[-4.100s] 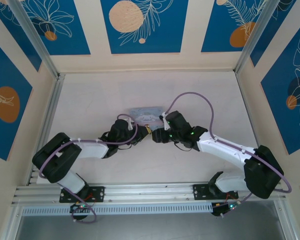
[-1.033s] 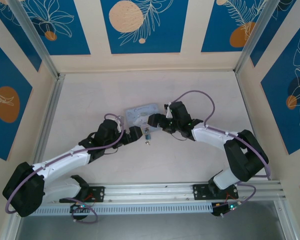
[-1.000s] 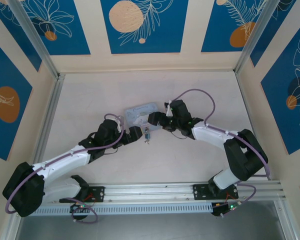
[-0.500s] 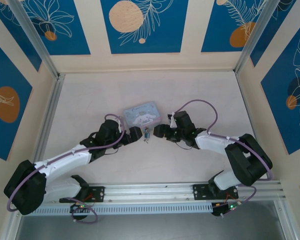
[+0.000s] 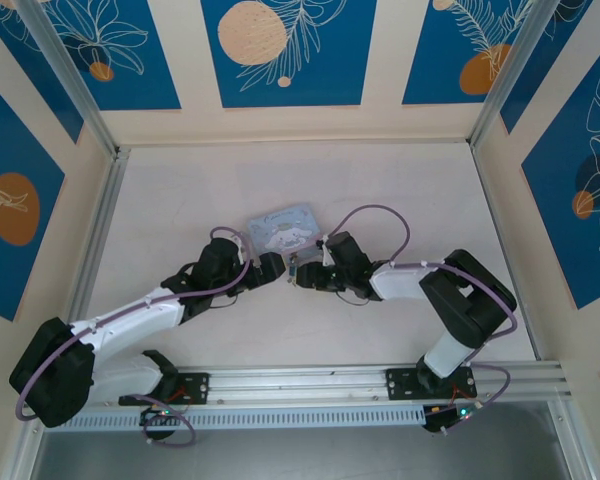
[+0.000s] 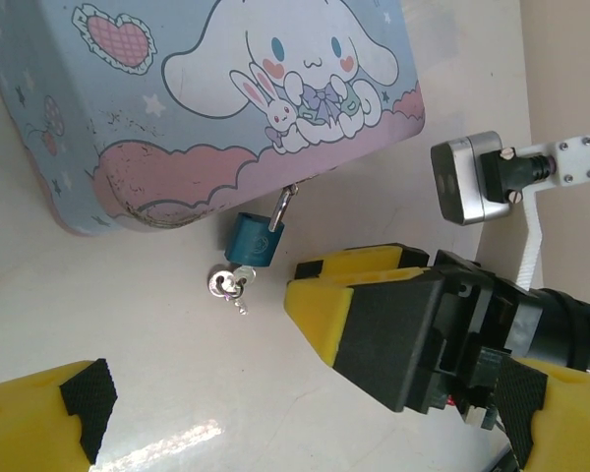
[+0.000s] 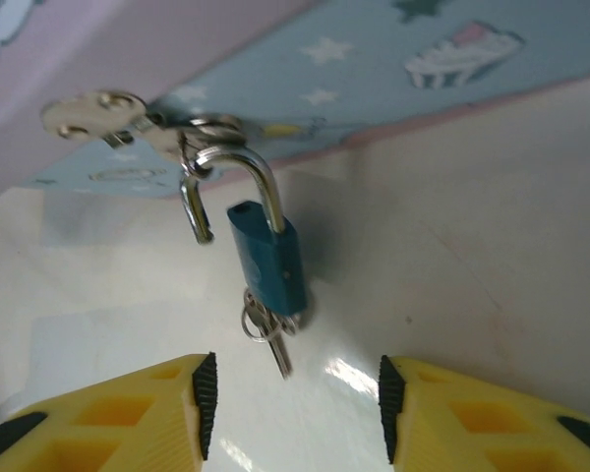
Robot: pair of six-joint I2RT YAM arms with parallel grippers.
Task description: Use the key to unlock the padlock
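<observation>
**Yellow fingers parted either side of the key**

Our right fingers (image 7: 128,413) stand parted and grasp nothing. The right gripper (image 7: 295,398) sits low over the table (image 7: 492,256), its gap lined up with the key (image 7: 278,346). The key hangs with its ring (image 7: 258,323) at the bottom end of the padlock (image 7: 267,261), just short of the pads. We judge the gripper is set this way so the jaws can pinch the key and turn it. Whether the key is seated in the keyhole we cannot tell.

The padlock lies on the table, hooked by its shackle (image 7: 238,162) through the hasp (image 7: 98,113) on the front edge of the tin (image 7: 393,79). One leg of the shackle ends free outside the body. We take that to mean the lock may already be sprung, though this angle does not settle it.

Our left fingers (image 6: 34,423) are spread wide and empty. The left gripper (image 6: 305,428) faces the padlock from the other side, placed, we think, to steady the tin or the lock.

Little room is left around the padlock. The tin's edge lies right over the shackle, and the two grippers sit almost nose to nose beside the lock. The key is thin and close to the table, so we expect an awkward pinch.
</observation>
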